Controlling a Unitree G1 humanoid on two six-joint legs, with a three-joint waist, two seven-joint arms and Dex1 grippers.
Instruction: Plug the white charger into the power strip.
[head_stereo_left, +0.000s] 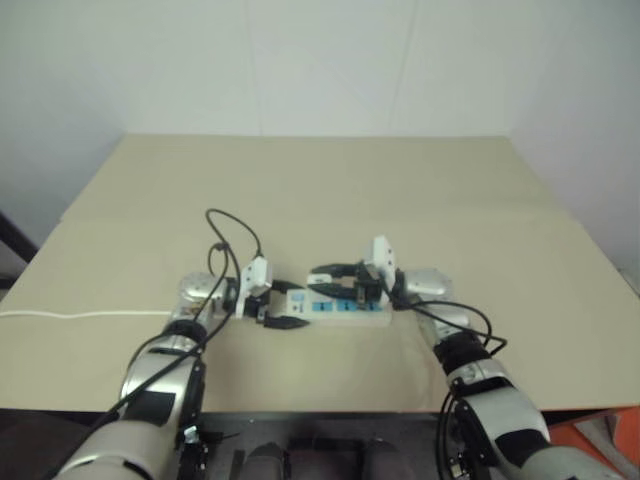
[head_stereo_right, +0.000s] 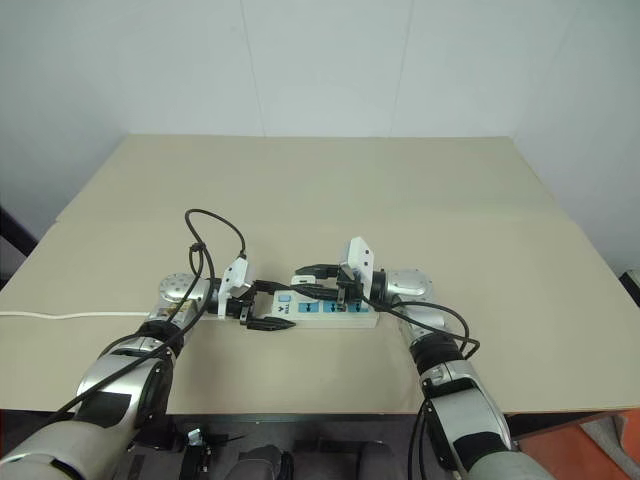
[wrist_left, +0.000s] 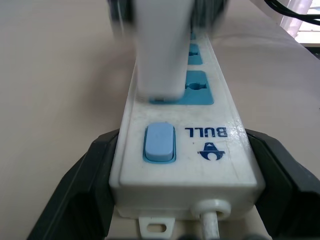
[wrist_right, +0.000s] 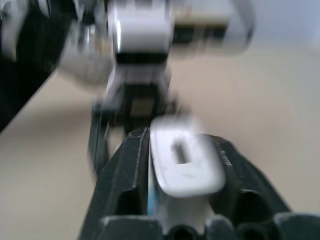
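From the head camera, the power strip (head_stereo_right: 322, 310) lies on the tan table (head_stereo_right: 400, 200), the left gripper (head_stereo_right: 262, 305) clamping its switch end, thin white cord (head_stereo_right: 70, 316) trailing beyond. The left wrist shows the white charger (wrist_left: 160, 50) moving over the socket nearest the blue switch (wrist_left: 160, 142). The right wrist shows the right gripper (wrist_right: 185, 165) flanking the charger; its grip is unclear.
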